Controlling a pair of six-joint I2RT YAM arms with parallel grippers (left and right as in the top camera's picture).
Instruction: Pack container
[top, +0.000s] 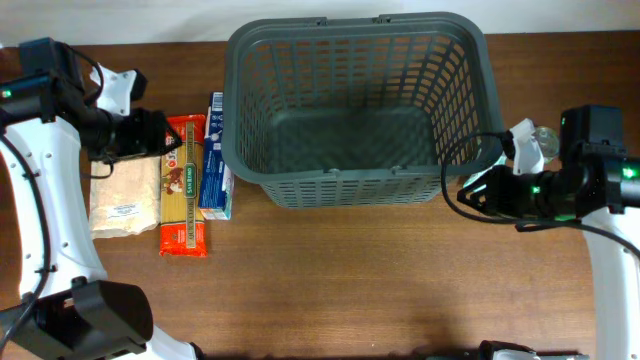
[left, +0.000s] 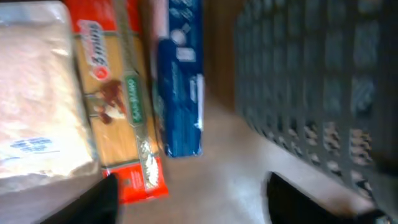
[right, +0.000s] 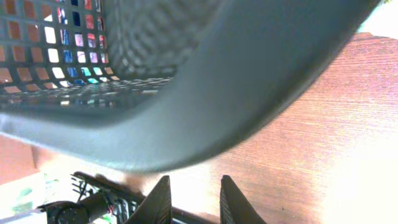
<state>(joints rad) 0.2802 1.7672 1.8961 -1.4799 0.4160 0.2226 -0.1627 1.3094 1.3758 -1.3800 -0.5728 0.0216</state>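
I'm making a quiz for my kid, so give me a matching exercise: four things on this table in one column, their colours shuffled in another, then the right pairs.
Things:
1 basket
2 pasta packet
3 box
4 bag

Colours:
A blue
B pale beige
C dark grey
D red and orange

Pairs: 1-C, 2-D, 3-A, 4-B

Robotics lab bench, prob.: white robot arms (top: 45, 170) at wood table (top: 350, 290) w/ basket (top: 360, 185), groceries (top: 184, 190).
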